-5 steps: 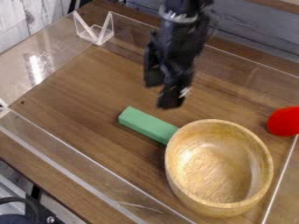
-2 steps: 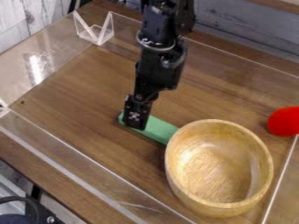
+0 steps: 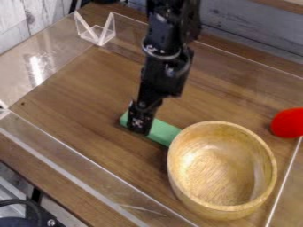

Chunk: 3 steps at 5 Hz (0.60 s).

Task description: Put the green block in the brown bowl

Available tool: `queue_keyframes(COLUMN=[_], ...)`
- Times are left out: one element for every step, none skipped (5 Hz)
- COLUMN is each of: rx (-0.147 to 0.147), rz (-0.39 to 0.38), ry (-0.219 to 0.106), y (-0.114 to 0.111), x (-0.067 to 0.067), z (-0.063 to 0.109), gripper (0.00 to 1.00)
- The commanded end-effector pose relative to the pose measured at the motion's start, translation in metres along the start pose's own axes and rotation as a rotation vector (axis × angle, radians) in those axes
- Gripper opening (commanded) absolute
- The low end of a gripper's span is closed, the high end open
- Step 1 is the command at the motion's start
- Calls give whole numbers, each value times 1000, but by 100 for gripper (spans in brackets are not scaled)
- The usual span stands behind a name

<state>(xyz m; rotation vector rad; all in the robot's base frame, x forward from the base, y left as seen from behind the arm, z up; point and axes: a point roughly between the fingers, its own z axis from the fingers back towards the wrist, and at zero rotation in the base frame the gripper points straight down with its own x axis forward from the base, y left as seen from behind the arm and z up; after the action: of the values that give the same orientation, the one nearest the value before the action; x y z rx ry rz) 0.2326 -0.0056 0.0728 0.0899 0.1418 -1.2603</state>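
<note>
Black robot gripper (image 3: pixel 141 119) spread, low over left end of flat mint-green block (image 3: pixel 157 129), which lies on table touching left rim of round light-brown wooden bowl (image 3: pixel 221 168). Risk: off-centre pinch, block pivots, slips.

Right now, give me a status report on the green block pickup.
Gripper open, pointing down over green block's left end. Block flat on table, not gripped, beside brown bowl. Bowl empty, nothing in the way.
</note>
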Motion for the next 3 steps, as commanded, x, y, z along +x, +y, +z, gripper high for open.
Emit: queue_keyframes(rx=[30, 39, 52], rz=[14, 8, 7], ry=[6, 15, 21], y=[5, 8, 14], x=[3, -2, -8], z=[-2, -15, -28], gripper=[100, 100, 100])
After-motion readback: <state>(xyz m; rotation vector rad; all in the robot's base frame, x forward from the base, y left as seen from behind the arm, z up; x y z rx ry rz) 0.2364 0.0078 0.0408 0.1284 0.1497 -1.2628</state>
